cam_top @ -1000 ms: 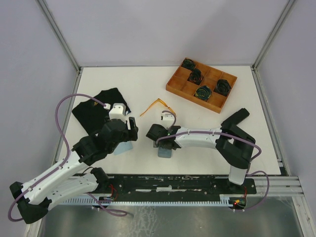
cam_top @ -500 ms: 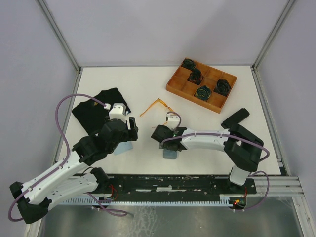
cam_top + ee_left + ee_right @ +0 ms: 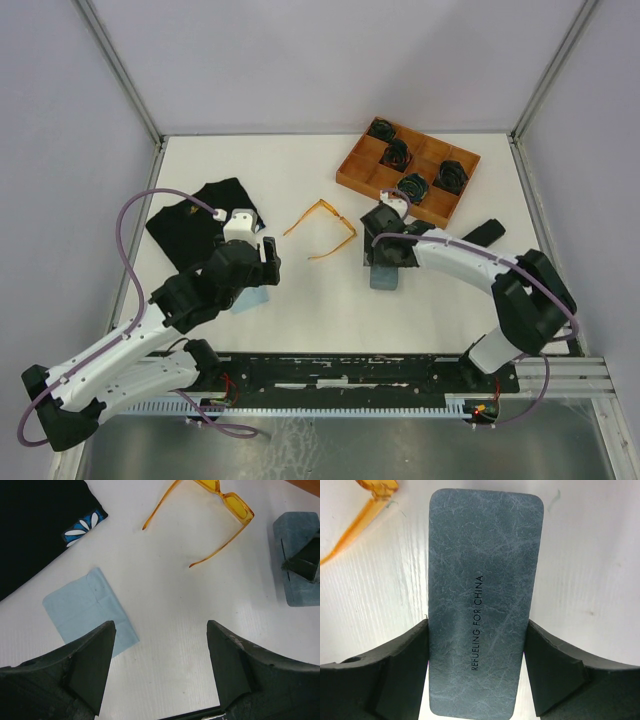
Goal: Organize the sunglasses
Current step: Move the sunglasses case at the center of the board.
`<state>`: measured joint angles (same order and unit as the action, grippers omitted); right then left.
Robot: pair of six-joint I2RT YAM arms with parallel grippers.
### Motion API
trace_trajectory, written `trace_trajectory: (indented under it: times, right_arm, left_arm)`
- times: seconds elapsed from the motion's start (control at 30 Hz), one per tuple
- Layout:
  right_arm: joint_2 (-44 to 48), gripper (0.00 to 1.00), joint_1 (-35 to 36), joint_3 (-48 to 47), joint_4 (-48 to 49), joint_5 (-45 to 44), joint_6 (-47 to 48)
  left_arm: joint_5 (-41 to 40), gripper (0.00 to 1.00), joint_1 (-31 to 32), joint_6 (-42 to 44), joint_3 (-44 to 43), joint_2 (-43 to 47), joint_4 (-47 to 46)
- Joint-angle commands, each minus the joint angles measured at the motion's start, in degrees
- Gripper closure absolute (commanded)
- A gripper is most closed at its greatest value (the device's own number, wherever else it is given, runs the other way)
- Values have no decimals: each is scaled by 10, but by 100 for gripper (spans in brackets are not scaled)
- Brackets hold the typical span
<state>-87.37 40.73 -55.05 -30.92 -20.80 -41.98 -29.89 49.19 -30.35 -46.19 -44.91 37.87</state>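
Note:
The translucent orange-yellow sunglasses (image 3: 322, 228) lie unfolded on the white table, at the top of the left wrist view (image 3: 221, 498), with part of one arm in the corner of the right wrist view (image 3: 372, 492). My right gripper (image 3: 476, 630) is shut on an oblong grey-blue case (image 3: 485, 590), a finger against each long side; the case (image 3: 384, 278) is just right of the sunglasses. My left gripper (image 3: 160, 632) hangs open over bare table with nothing between its fingers, a little left of the sunglasses in the top view (image 3: 262, 262).
A light blue cloth (image 3: 87, 611) lies under the left fingers. A black fabric piece (image 3: 195, 222) is at the left. A wooden tray (image 3: 352, 172) with dark items in its compartments stands at the back right. A black case (image 3: 482, 233) lies near the right arm.
My right gripper has closed on the grey-blue case and carried it to the right and away from the near edge, uncovering the sunglasses. The left arm has stayed put.

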Motion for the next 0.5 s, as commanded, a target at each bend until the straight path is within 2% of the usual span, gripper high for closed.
trace_trajectory:
  times: [0.0,0.47]
  right_arm:
    - [-68,60,-33,-83,27,57,95]
    - [-191,58,-103,-172,74,101,139]
  left_arm:
    - [-14,20,-6,24,-7,1,-8]
    - [-16,20,-9,23,-7,-7,-6]
